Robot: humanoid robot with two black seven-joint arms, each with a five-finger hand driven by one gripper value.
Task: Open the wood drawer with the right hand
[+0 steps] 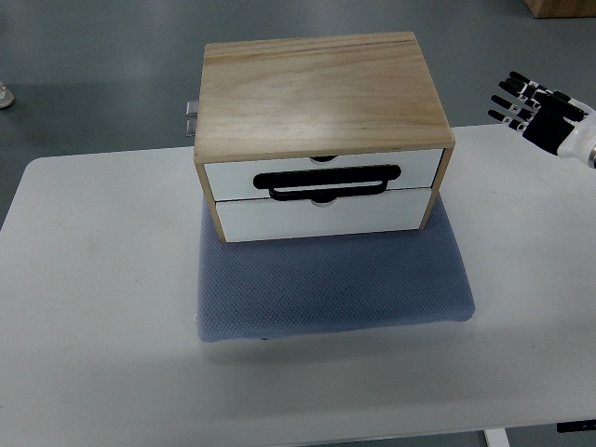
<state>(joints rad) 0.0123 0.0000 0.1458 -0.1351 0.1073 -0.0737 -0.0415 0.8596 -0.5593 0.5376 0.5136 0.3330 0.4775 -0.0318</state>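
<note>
Wood drawer unit (321, 130) sitting shut on blue mat (335, 279), mid-bench.
Both white drawer fronts lying flush, black handle (328, 182) facing the near bench (93, 307) edge, with bare surface showing in front and either side. Right hand (535, 107) hovering at the far right edge, fingers spread, gripping nothing, well apart from the unit.
</note>
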